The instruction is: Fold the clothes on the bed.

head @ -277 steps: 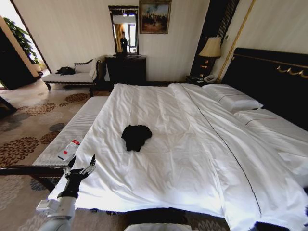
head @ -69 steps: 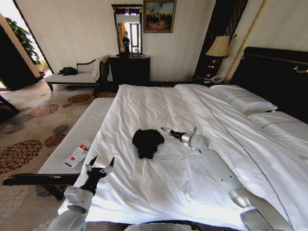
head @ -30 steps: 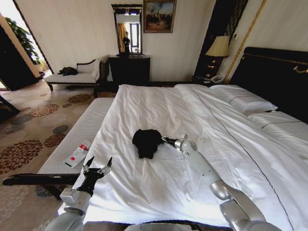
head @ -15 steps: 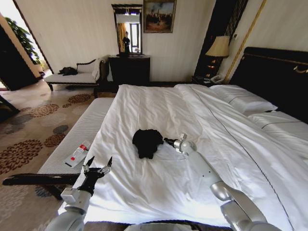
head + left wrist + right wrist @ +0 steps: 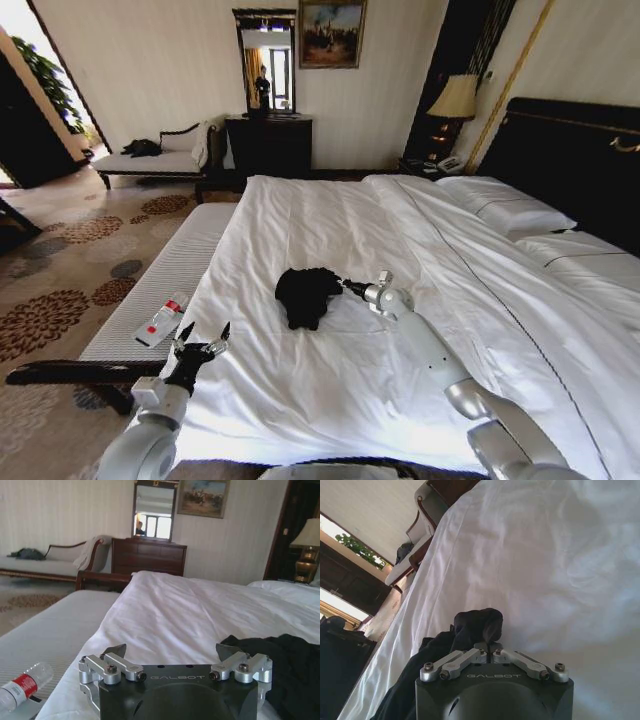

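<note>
Right claw point(image 5: 347, 287), lowered, pinching T-shirt point(image 5: 305, 295).

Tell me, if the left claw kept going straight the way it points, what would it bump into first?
Probably the black T-shirt. The open left claw points across the white bed, and the shirt lies slightly off-line, so it might miss.

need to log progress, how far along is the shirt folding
Barely begun. Nothing looks folded: the black T-shirt lies in a crumpled heap on the bed. In hand: the right gripper is shut on a pinch of the T-shirt at its edge. The left gripper hangs open near the bed's corner, apart from the cloth. Left: spreading it flat and every fold.
</note>
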Available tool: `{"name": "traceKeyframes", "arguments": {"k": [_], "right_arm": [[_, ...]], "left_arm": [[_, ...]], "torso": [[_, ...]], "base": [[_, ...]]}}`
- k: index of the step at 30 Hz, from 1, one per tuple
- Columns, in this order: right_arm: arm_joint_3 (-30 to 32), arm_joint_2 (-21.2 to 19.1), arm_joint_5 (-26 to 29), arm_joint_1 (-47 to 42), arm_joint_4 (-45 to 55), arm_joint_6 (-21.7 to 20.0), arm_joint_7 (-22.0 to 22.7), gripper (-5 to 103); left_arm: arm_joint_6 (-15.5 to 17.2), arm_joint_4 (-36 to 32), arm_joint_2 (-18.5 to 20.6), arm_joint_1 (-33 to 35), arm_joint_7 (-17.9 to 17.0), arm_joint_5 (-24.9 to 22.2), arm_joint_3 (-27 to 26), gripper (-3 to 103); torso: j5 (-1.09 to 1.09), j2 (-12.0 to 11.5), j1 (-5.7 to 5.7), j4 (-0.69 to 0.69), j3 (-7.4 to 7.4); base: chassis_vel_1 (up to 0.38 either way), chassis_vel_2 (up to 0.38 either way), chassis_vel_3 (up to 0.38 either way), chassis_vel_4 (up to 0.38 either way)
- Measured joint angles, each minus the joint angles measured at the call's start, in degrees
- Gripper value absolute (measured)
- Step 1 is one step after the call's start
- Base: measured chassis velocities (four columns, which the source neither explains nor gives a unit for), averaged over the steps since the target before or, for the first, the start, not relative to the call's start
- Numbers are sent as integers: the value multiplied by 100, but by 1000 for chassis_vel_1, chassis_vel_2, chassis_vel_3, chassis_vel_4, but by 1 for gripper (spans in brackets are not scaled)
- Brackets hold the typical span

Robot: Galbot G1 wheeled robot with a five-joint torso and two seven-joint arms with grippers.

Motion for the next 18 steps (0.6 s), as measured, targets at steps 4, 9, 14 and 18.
{"name": "traceKeyframes", "arguments": {"k": [4,9,14,18], "right_arm": [[-123,-161,-10,-2,111,-15,70,1],[-245,-199,-21,21,114,-25,123,1],[-324,-156,-46,58,37,-37,178,1],[-396,-98,-110,101,-51,-44,186,1]], "left_arm": [[308,541,541,-1215,-252,-1454,535,100],[417,1174,776,-2302,-293,-2046,1089,100],[486,2108,693,-3373,-278,-2389,1823,100],[540,2706,478,-3928,-200,-2649,2361,100]], "torso": [[1,0,0,0,0],[4,0,0,-3,0],[3,0,2,0,1],[1,0,1,1,1]], "base": [[0,0,0,0],[0,0,0,0],[0,0,0,0],[0,0,0,0]]}}
